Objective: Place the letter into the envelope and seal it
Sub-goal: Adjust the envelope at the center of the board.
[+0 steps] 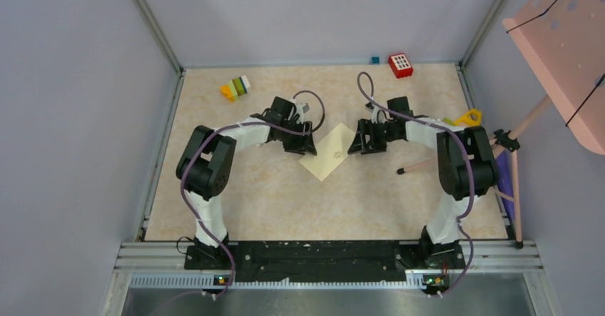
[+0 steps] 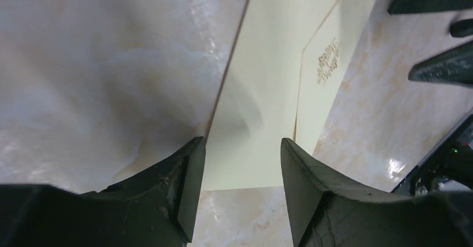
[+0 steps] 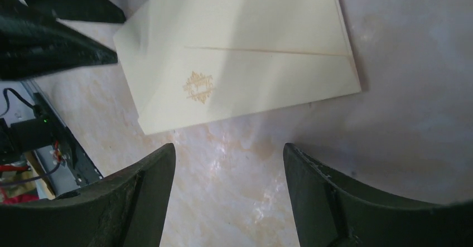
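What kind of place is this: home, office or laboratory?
Most likely a robot laboratory cell: left arm and right arm bolted to a metal rail, plain grey walls boxing in the table.

The envelope (image 1: 328, 153) in front of me is pale cream-yellow paper, rectangular, and lies flat. It is well apart from the red block (image 1: 400, 65), nearer to me than that block and off to its left. From above it sits cornerwise, not square to me, with one corner aimed roughly toward the block. Its flap is folded down flat. A thin seam crosses the face, with a small gold ornamental mark just beside it. Whether the flap is stuck down I cannot tell.
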Controlling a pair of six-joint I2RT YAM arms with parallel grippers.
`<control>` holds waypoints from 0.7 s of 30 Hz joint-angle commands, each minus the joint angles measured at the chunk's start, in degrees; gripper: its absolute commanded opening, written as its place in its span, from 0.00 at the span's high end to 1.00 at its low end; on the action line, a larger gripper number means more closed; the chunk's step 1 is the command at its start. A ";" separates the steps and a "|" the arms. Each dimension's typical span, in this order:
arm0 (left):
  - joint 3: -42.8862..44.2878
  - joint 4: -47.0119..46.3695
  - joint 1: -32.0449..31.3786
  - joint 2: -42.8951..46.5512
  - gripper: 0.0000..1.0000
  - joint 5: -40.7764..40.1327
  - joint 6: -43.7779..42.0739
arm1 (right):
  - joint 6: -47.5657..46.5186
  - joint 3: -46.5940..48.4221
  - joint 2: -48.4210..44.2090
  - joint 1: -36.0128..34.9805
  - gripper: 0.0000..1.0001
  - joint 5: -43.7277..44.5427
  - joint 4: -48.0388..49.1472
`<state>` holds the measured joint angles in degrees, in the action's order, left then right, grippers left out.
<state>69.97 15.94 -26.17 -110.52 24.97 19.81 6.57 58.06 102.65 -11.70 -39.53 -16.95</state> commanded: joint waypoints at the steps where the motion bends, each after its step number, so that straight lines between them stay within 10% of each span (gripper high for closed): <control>1: -3.26 2.40 -2.31 -2.49 0.42 6.28 -2.80 | 4.68 5.24 5.28 -0.78 0.29 1.93 3.81; 14: 0.90 2.69 -9.56 -9.35 0.42 14.44 -3.91 | 11.84 30.59 25.12 -3.20 0.29 -3.72 6.45; 21: 4.45 0.25 -11.02 -12.30 0.40 14.44 -0.92 | 9.33 32.85 15.84 0.39 0.29 0.11 4.27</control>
<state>74.37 15.00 -36.27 -118.26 45.08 18.98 17.12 89.30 126.32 -13.74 -42.13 -10.90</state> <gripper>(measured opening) 0.591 0.711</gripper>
